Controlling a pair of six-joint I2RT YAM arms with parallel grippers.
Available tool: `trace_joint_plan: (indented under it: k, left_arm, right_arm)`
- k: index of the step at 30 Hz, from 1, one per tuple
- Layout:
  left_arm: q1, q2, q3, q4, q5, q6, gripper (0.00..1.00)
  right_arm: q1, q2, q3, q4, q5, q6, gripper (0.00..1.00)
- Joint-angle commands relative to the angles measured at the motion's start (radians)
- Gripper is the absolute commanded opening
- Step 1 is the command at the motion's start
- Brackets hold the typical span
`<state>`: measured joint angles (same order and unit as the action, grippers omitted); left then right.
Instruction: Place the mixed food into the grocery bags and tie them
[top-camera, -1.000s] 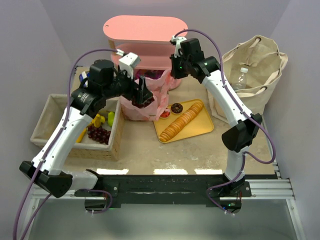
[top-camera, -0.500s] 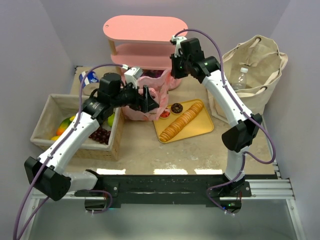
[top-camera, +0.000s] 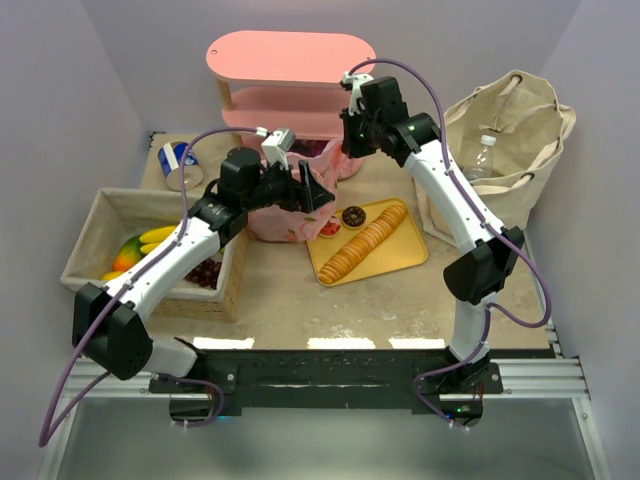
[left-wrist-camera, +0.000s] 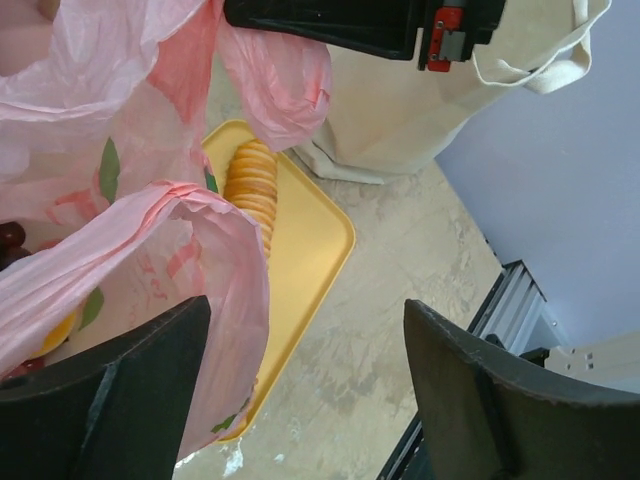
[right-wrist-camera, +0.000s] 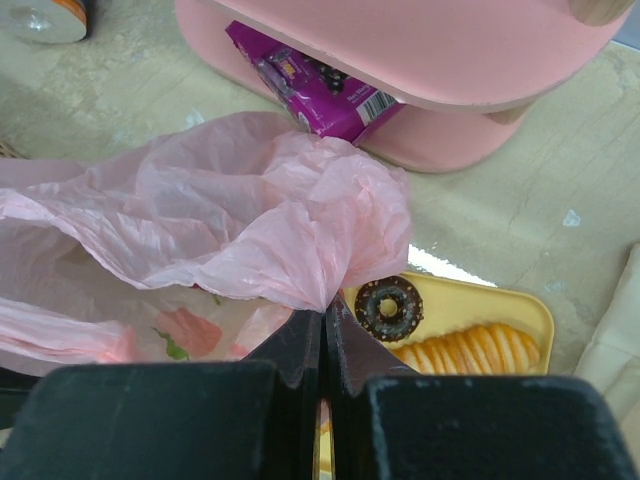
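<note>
While the right gripper pinches the pink bag, its mouth seemingly upward, the left gripper gapes.

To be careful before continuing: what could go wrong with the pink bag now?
The right gripper pinches only a thin fold of the pink bag; pulled hard, it may tear or slip. The open left gripper hangs by the bag's edge near the yellow tray and could knock the donuts.

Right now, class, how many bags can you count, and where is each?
2. The beige canvas bag stands at the far right; the thin pink plastic bag sits left of the yellow tray, pinched by the right gripper. More may be hidden.
</note>
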<state>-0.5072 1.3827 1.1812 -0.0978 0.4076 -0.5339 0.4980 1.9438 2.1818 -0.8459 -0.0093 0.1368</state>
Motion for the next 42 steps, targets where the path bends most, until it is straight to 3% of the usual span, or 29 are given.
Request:
trace_joint_plan:
  k: [1, 5, 13, 15, 22, 25, 26, 32, 42]
  left_arm:
    - [-0.011, 0.047, 0.006, 0.106, -0.026, -0.060, 0.81]
    - [-0.045, 0.082, 0.026, 0.046, -0.096, -0.015, 0.80]
    - [-0.157, 0.168, 0.141, -0.117, -0.364, 0.199, 0.81]
    - [-0.174, 0.171, 0.144, -0.123, -0.438, 0.228, 0.76]
    - [-0.186, 0.194, 0.163, -0.200, -0.610, 0.262, 0.36]
    - [-0.188, 0.203, 0.164, -0.227, -0.641, 0.275, 0.14]
    - [-0.188, 0.197, 0.164, -0.230, -0.656, 0.275, 0.00]
    - [-0.183, -0.015, 0.199, -0.171, -0.912, 0.294, 0.00]
    - [-0.162, -0.296, 0.167, -0.007, -1.084, 0.348, 0.00]
  right_arm:
    - [-0.001, -0.042, -0.004, 0.027, 0.017, -0.013, 0.00]
    - [-0.003, -0.040, 0.003, 0.027, 0.017, -0.013, 0.00]
    - [-0.001, -0.032, -0.002, 0.034, 0.014, -0.005, 0.00]
    - [-0.003, -0.029, -0.004, 0.037, 0.012, -0.002, 0.00]
    - [-0.003, -0.039, -0.016, 0.042, 0.012, -0.003, 0.00]
    - [-0.001, -0.046, -0.019, 0.047, 0.015, -0.008, 0.00]
    - [-0.003, -0.058, -0.023, 0.051, 0.022, -0.011, 0.00]
    - [-0.003, -0.181, -0.106, 0.192, 0.048, -0.058, 0.00]
    - [-0.001, -0.511, -0.375, 0.557, 0.123, -0.126, 0.00]
